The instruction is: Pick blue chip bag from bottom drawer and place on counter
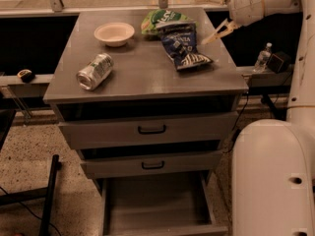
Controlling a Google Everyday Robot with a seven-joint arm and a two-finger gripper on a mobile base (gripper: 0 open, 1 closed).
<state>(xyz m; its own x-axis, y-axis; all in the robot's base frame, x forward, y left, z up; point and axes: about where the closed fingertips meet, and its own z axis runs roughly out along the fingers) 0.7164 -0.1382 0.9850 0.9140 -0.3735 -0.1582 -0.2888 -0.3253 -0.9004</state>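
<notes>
Arm's tool (202, 19) wide open, gripping nothing, hovering by far corner of bench (147, 80). The blue chip bag (184, 47) lies flat on bench nr tool, top edge against green bag (165, 18). Also on bench: bowl (114, 34), can (95, 71); btm drawer (157, 205) pulled out

End effector (201, 19) agape, upper right
</notes>
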